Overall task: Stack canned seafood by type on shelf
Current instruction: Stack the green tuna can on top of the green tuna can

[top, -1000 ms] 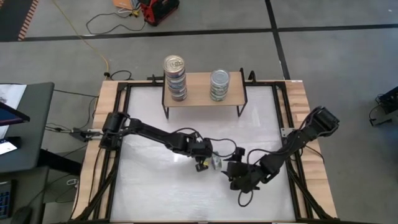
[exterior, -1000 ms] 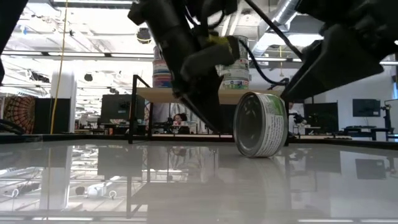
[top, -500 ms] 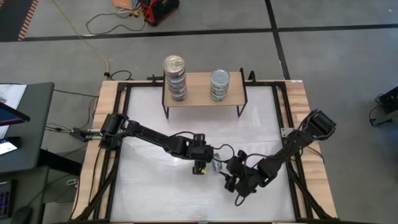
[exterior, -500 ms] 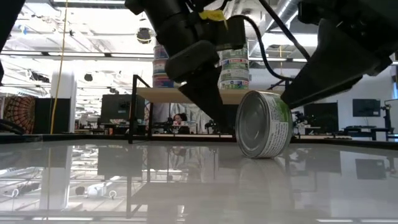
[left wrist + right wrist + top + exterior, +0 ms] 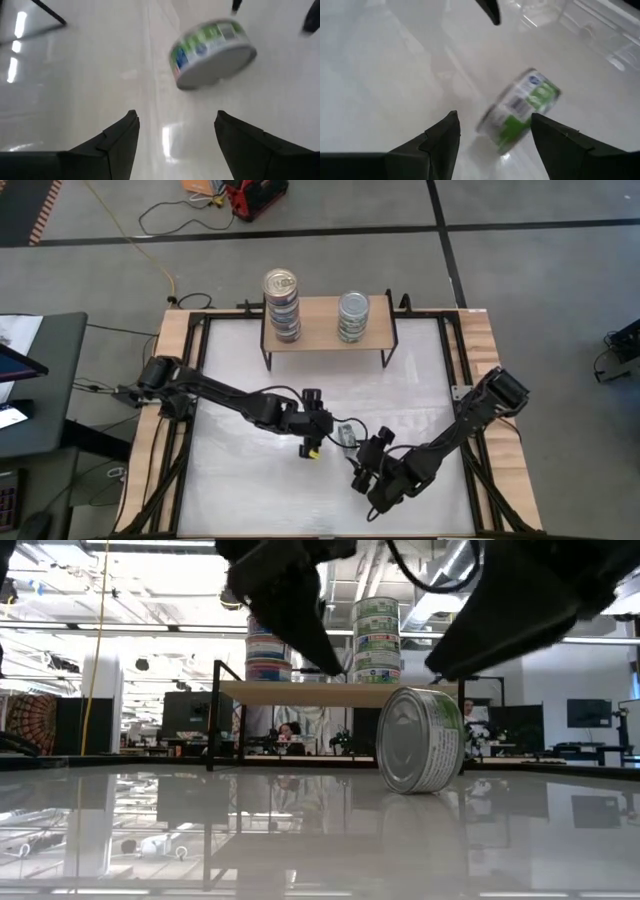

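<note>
The green-labelled round silver tin (image 5: pixel 346 435) stands on its edge on the white tabletop (image 5: pixel 240 490), between the released left tool (image 5: pixel 312 445) and released right tool (image 5: pixel 362 470). It may roll, so close one tool slowly across its flat faces.

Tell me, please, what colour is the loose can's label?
Green and white on the loose can, clearest in the left wrist view.

Tin on its edge, shelf behind

Standing on its rim on the glossy table (image 5: pixel 150 830): one green-labelled tin (image 5: pixel 420 740), right of centre. Farther back, a wooden shelf (image 5: pixel 300 692) on black legs carrying two stacks of tins (image 5: pixel 375 640). Overhead, two dark arms, both clear of the tin.
</note>
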{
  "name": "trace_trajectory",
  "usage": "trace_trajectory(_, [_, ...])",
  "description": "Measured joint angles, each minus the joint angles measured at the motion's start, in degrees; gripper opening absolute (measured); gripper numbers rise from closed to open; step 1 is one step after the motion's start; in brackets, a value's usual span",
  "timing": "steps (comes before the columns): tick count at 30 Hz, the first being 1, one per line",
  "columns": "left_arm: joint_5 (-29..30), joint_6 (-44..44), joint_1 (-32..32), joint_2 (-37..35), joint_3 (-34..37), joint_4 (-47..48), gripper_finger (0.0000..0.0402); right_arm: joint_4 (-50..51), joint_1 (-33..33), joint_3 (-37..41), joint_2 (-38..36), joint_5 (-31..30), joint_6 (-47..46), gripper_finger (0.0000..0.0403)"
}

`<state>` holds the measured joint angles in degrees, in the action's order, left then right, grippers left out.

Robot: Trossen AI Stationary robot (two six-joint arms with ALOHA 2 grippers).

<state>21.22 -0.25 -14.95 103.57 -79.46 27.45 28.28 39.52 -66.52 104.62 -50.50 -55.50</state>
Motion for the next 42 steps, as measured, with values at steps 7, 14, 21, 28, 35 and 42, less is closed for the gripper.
trace_trajectory(7, [-1.4, -1.8, 0.1, -0.2, 4.0, 0.1, 0.025, 1.7, 0.6, -4.5, -0.4, -0.6, 6.2, 0.027])
trace_trajectory(14, [2.5, -2.7, -1.0, -7.6, 10.0, -2.5, 0.025, 8.5, 0.9, -6.2, -0.4, -5.2, -3.3, 0.027])
trace_trajectory(21, [2.6, -3.1, -3.0, -22.0, 22.9, -14.0, 0.025, 10.2, 0.7, -6.3, -0.3, -6.4, -9.0, 0.027])
trace_trajectory(28, [4.3, -5.6, -4.1, -30.6, 28.8, -15.3, 0.025, 9.7, -2.9, -6.4, 0.7, -4.7, -9.6, 0.027])
trace_trajectory(35, [4.3, -6.9, -5.1, -32.9, 29.2, -12.5, 0.025, 9.2, -5.3, -6.3, 6.2, -3.1, -14.5, 0.027])
trace_trajectory(42, [4.2, -6.4, -5.3, -32.9, 29.2, -12.2, 0.025, 10.4, -5.3, -6.3, 7.3, -0.4, -16.7, 0.027])
